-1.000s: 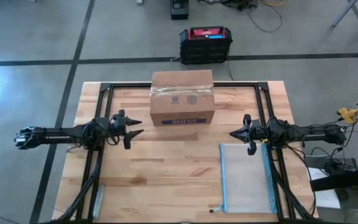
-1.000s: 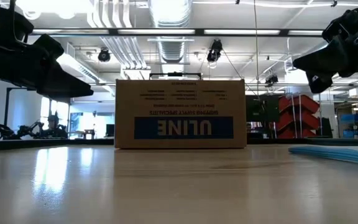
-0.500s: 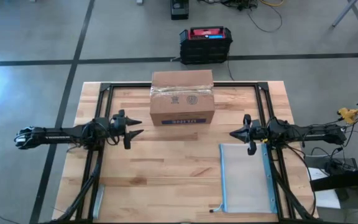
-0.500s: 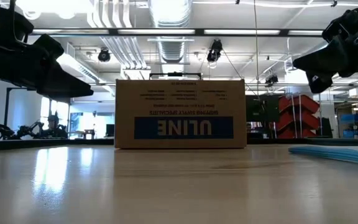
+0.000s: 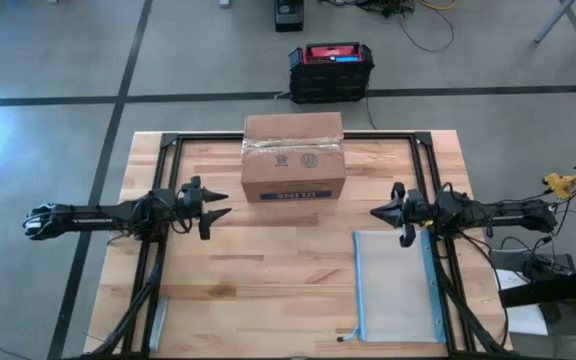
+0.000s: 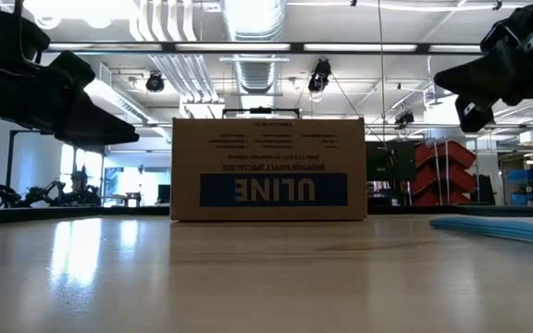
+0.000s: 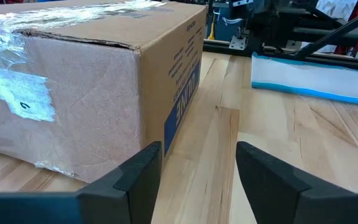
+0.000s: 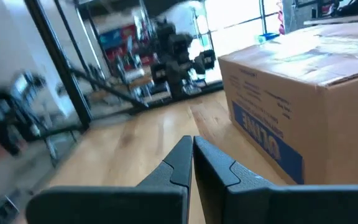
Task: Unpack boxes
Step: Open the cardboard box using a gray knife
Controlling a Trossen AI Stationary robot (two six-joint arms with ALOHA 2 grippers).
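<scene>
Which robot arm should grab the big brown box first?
Probably the left. The left gripper has its fingers open and hangs beside the taped box, nearer to its bottom corner. The right gripper is shut and a bit farther away, by the clear pouch.

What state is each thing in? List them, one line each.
cardboard box: upside down on the table, flaps shut and taped, untouched.
left gripper: open, above the table to one side of the box, holding nothing.
right gripper: shut, empty, on the box's other side.
clear zip pouch: lying flat on the table, near the right arm.
black crate: on the floor beyond the table.
</scene>
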